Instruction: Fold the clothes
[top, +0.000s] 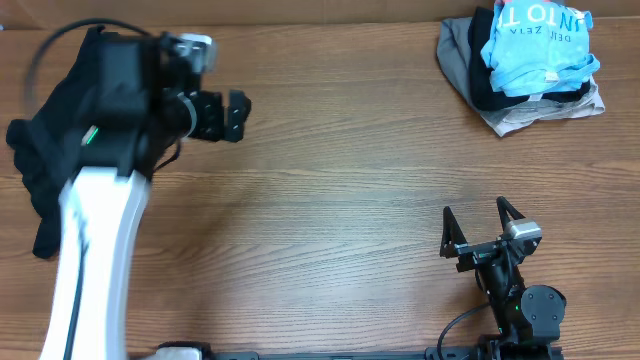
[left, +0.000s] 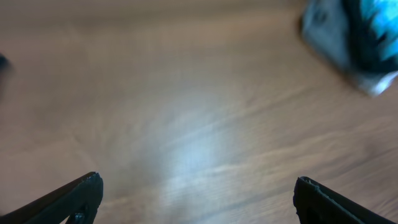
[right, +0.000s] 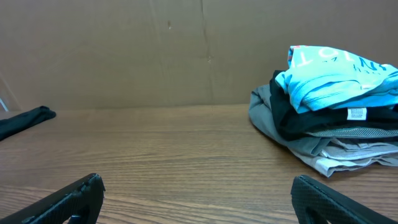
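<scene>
Wood-grain table (top: 330, 150), light glare on its surface, brown wall (right: 124, 50) behind it, one vertical seam

left pincer (top: 238, 117): jaws wide apart, extended forward | right pincer (top: 475, 218): jaws wide apart, near its base

Most of the table (top: 340, 170) is just bare wood through the middle, so I can sweep either gripper across it no problem. The only real lump is the stack of clothes (top: 520, 65) in the far right corner, straight ahead of the right gripper (top: 474, 210) with open table between them. Over on the far left a black garment (top: 35, 190) sprawls by the edge, partly under the left arm (top: 95, 220). A cardboard wall (right: 124, 50) closes off the back.
</scene>
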